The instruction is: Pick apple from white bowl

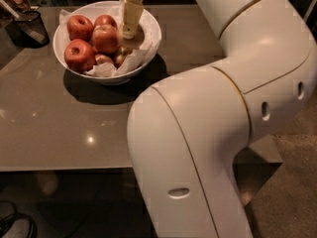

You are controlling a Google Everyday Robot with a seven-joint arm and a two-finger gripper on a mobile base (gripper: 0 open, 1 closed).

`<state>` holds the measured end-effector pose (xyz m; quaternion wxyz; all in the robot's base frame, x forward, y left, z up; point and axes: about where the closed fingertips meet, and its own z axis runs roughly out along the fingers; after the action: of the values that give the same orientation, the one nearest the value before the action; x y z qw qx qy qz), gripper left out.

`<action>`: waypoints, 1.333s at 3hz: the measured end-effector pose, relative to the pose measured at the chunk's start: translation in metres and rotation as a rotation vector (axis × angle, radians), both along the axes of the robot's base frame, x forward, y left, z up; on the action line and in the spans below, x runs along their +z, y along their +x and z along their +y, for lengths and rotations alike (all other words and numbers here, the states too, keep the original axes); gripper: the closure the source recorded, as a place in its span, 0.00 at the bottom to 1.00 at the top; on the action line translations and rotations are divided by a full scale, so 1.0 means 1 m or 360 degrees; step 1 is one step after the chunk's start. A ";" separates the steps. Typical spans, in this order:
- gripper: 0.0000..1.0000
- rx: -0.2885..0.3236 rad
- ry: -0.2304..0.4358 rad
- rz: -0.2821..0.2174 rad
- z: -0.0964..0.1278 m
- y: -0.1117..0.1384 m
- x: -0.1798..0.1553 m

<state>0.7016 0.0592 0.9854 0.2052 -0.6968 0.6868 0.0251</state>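
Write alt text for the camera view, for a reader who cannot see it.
The gripper of a white robot arm hangs inside a white bowl of red apples lined with crumpled paper, on a brown table. A black mesh cup stands left of the bowl.

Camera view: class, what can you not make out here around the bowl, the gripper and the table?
Gripper, low over the white bowl's right half: its upper part is cut off by the top edge.
Apples: the gripper and crumpled paper hide some, so no sure count.
Black mesh cup: contents cut off at the top-left corner.
Table: right side hidden behind the arm.
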 end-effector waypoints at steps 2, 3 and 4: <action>1.00 0.0137 0.0013 -0.0074 0.015 -0.026 0.028; 0.82 0.0132 0.0025 -0.0088 0.017 -0.023 0.028; 0.59 0.0132 0.0025 -0.0088 0.017 -0.023 0.028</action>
<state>0.6786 0.0759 1.0135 0.2284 -0.7234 0.6513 0.0197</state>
